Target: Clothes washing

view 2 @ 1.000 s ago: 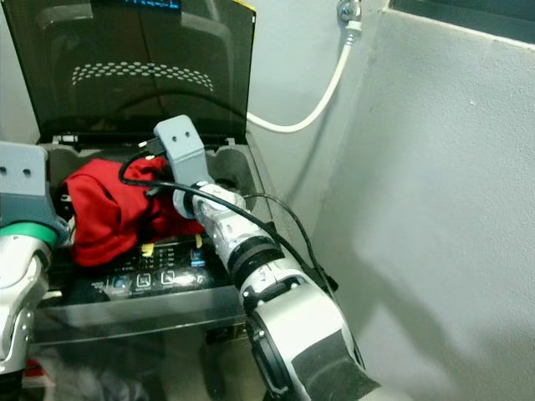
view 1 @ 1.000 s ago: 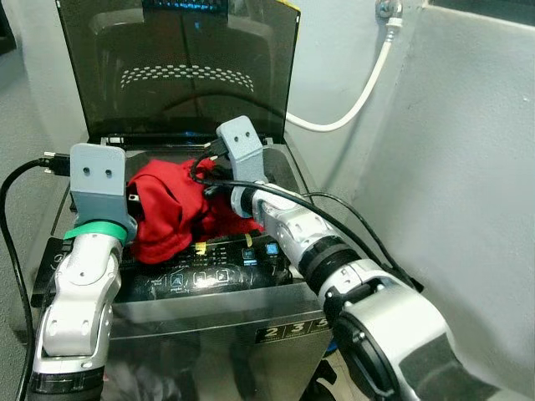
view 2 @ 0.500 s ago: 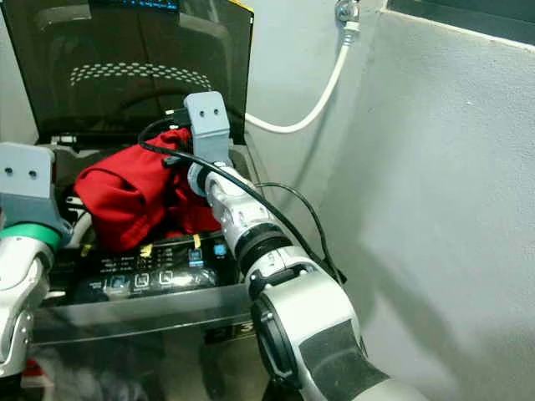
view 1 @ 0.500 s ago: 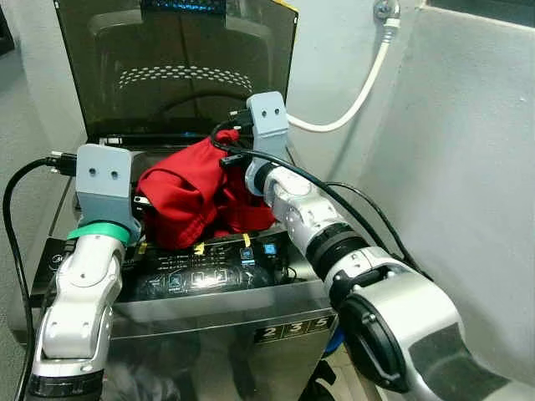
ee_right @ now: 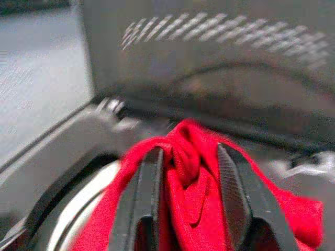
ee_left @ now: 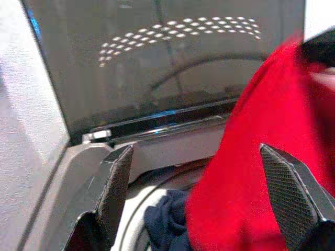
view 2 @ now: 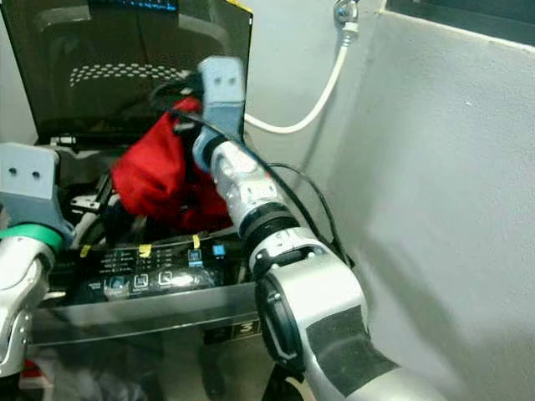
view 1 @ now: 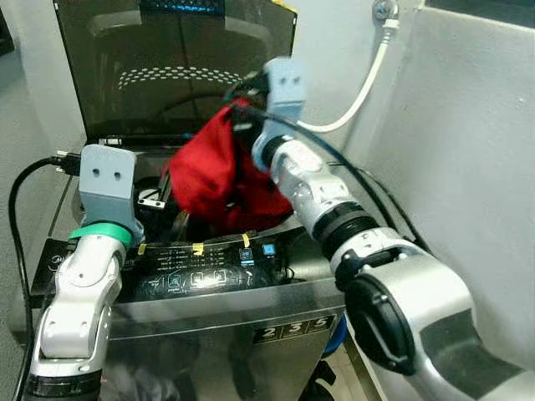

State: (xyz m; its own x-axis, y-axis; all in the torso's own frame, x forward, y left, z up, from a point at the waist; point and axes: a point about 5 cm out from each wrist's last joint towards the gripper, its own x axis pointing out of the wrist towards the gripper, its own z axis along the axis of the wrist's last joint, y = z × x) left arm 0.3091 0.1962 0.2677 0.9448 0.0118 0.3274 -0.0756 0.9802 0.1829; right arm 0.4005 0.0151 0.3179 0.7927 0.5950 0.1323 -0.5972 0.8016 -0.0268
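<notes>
A red garment [view 1: 219, 171] hangs above the open top of the washing machine [view 1: 209, 280], lifted clear of the control panel. My right gripper [ee_right: 189, 172] is shut on a bunched fold of it, and the right arm [view 1: 318, 188] reaches up toward the raised lid [view 1: 180, 63]. My left gripper [ee_left: 201, 188] stands open beside the drum opening, its fingers [ee_left: 118, 183] wide apart with the red cloth between and behind them. A dark blue garment [ee_left: 162, 227] lies in the drum below.
The tinted lid stands upright behind the drum. A white hose [view 1: 351, 104] runs along the wall at the right, and a grey wall [view 1: 460, 167] closes in close on that side. Black cables [view 1: 21, 209] loop by my left arm.
My right gripper has risen and moved toward the lid, pulling the red garment up off the control panel. The left arm has barely moved.
</notes>
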